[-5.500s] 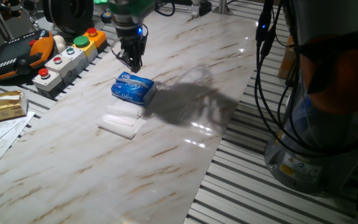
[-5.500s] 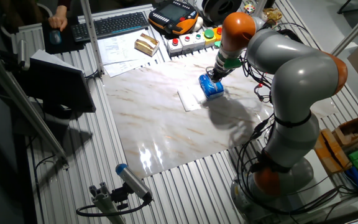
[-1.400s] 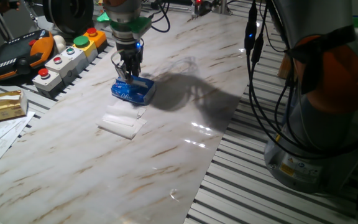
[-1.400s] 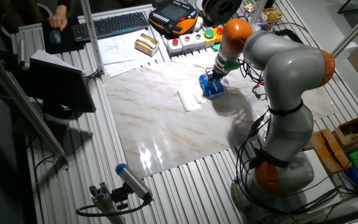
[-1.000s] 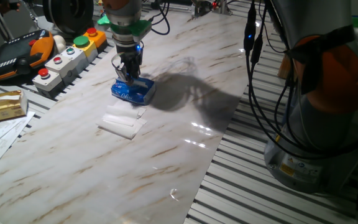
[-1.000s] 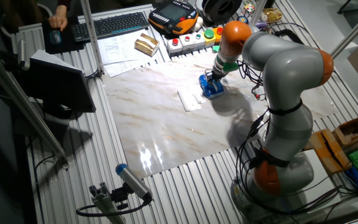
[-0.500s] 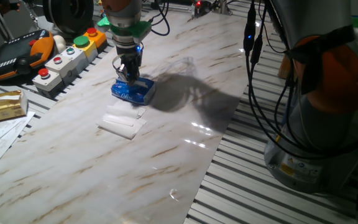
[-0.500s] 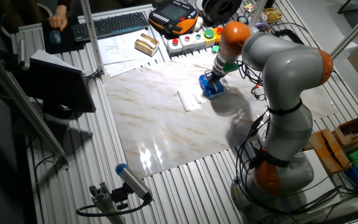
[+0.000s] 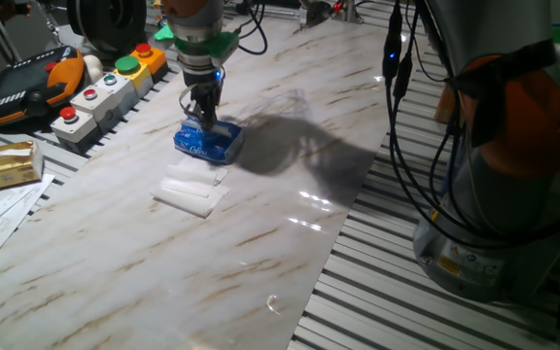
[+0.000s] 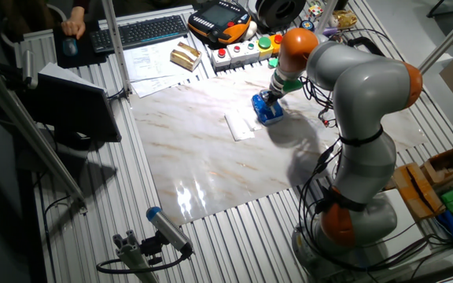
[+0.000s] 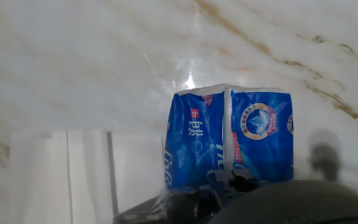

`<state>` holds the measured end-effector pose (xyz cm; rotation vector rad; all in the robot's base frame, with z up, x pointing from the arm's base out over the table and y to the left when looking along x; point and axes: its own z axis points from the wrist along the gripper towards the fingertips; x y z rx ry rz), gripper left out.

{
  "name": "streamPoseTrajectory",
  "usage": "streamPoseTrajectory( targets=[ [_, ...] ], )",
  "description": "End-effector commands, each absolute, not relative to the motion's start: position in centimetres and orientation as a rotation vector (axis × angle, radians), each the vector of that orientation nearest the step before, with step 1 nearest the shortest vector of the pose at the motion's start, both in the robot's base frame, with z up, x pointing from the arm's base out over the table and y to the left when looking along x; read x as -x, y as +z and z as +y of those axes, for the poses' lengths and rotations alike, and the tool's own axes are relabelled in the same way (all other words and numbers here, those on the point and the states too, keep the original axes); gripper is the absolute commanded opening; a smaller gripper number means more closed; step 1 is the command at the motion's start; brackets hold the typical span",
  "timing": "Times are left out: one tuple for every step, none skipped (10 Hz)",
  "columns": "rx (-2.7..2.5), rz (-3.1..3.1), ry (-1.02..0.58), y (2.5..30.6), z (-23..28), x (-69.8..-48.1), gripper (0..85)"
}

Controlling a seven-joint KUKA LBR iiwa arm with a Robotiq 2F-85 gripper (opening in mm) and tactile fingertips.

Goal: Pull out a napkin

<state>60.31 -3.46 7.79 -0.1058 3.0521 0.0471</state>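
While the black fingers (image 9: 202,120) press onto the blue plastic tissue pack (image 9: 208,142) beneath them, they are fully shut. Flat white paper napkins (image 9: 192,190) lie just beside the pack on the marble bench (image 9: 290,156).

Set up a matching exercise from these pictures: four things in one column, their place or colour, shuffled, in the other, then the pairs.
Things:
1. tissue pack
2. white tissues
3. gripper
4. button box

Descriptions:
A. lying flat on the marble table beside the pack
B. beyond the marble's edge, with red and green buttons
C. blue with white lettering
D. down on the pack's top

Pairs: 1-C, 2-A, 3-D, 4-B
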Motion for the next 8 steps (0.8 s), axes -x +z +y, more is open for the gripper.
streamPoseTrajectory(
  targets=[
    [0.102,3.052,0.050,8.0,-3.4,-60.3,0.7],
    [0.104,3.052,0.050,8.2,-3.4,-60.2,0.7],
    [0.104,3.052,0.050,8.5,-3.4,-60.2,0.7],
    [0.104,3.052,0.047,8.8,-3.5,-60.1,0.7],
    [0.104,3.052,0.043,9.1,-3.4,-60.0,0.7],
    [0.105,3.052,0.038,9.5,-3.4,-60.0,0.7],
    [0.105,3.053,0.036,9.8,-3.4,-59.9,0.7],
    [0.105,3.053,0.031,10.0,-3.4,-59.8,0.7]
  ],
)
